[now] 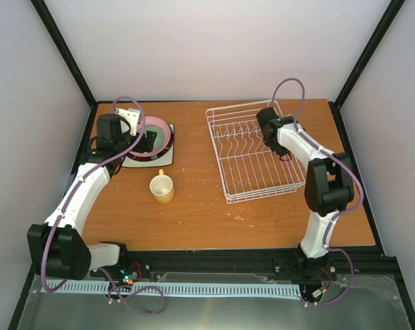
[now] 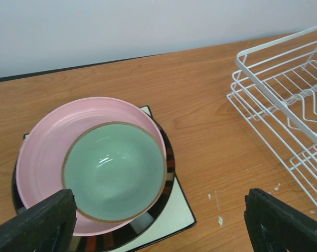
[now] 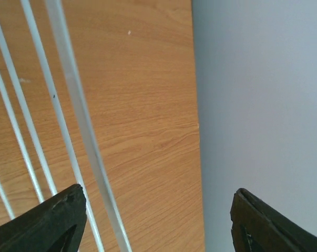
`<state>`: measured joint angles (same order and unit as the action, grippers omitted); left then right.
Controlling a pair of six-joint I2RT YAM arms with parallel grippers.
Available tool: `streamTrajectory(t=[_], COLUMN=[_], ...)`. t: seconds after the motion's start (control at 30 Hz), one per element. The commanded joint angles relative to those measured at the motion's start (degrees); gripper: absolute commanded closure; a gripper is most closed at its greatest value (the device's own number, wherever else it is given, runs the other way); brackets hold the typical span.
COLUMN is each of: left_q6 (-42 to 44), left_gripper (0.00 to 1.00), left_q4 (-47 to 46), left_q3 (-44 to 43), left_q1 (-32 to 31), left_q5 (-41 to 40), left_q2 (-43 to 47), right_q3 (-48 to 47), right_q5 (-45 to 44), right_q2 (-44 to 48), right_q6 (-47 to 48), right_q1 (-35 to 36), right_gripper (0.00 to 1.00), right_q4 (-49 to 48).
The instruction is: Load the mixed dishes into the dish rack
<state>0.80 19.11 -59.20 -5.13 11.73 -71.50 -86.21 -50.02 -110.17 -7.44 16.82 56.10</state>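
Observation:
A mint-green bowl (image 2: 113, 170) sits in a pink round plate (image 2: 45, 142). The pink plate lies on a black-rimmed round plate (image 2: 170, 160), which lies on a white square plate (image 2: 187, 212). In the top view this stack (image 1: 163, 130) is at the back left. My left gripper (image 2: 158, 226) is open and empty well above the stack. A pale yellow mug (image 1: 162, 187) stands upright in front of the stack. My right gripper (image 1: 268, 118) is open and empty over the far part of the white wire dish rack (image 1: 255, 151). No mint-green plate shows.
The rack holds no dishes; its rim wires show in the left wrist view (image 2: 284, 100) and the right wrist view (image 3: 74, 105). The pale back wall (image 3: 263, 105) is close beyond the right gripper. Black frame posts stand at the table's corners.

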Motion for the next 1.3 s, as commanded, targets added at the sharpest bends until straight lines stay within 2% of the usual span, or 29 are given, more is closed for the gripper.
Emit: streamTrajectory(t=[0.0, 0.07, 0.13, 0.17, 0.27, 0.3, 0.43, 0.57, 0.7, 0.93, 1.1, 1.27], left_q6=[-1.4, -1.3, -1.2, -1.2, -1.9, -2.6, -7.3, -9.0, -7.9, -7.9, -8.4, -8.5], left_gripper=[0.12, 0.12, 0.12, 0.12, 0.12, 0.12, 0.12, 0.1, 0.09, 0.09, 0.09, 0.09], left_q4=[0.6, 0.6, 0.8, 0.8, 1.2, 1.4, 0.0, -2.0, 0.7, 1.5, 0.6, 0.3], left_q3=[-1.7, -1.9, -1.9, -1.8, -1.5, -1.6, -0.3, 1.4, -0.1, 0.3, 1.4, 1.8], left_q1=[-1.6, -1.6, -1.6, -1.7, -1.6, -1.6, -1.7, -1.6, -1.6, -1.6, -1.6, -1.6], left_q5=[-0.6, -1.7, -3.4, -4.5, -6.9, -7.9, -10.0, -10.7, -13.7, -15.0, -14.8, -14.7], left_q2=[0.6, 1.2, 1.9, 2.4, 3.6, 4.2, 9.1, 15.1, 16.6, 17.2, 16.8, 16.5], right_q3=[-3.2, -2.5, 0.2, 1.3, 0.0, -2.3, -16.9, -24.3, -36.6, -47.8, -47.5, -48.7], right_q5=[1.8, 7.2, 19.0, 24.9, 43.8, 48.6, 48.8, 50.0, 48.3, 46.0, 39.7, 39.0], right_q2=[11.4, 17.0, 22.8, 24.4, 21.6, 18.2, -0.6, -12.8, -22.2, -29.5, -29.6, -29.1], right_q6=[-4.1, -2.1, 1.0, 1.0, 0.6, 0.9, 3.3, 5.1, 5.0, 5.7, 5.0, 4.7], right_q1=[2.8, 5.8, 9.5, 11.5, 16.1, 17.2, 22.7, 24.0, 24.1, 23.4, 22.5, 20.6], right_gripper=[0.25, 0.25, 0.27, 0.35, 0.9, 0.96, 0.97, 0.97, 0.97, 0.97, 0.97, 0.94], right_q4=[-0.3, -4.8, -12.5, -15.9, -19.2, -17.8, -5.5, -6.2, -2.8, 0.3, -0.8, -2.1])
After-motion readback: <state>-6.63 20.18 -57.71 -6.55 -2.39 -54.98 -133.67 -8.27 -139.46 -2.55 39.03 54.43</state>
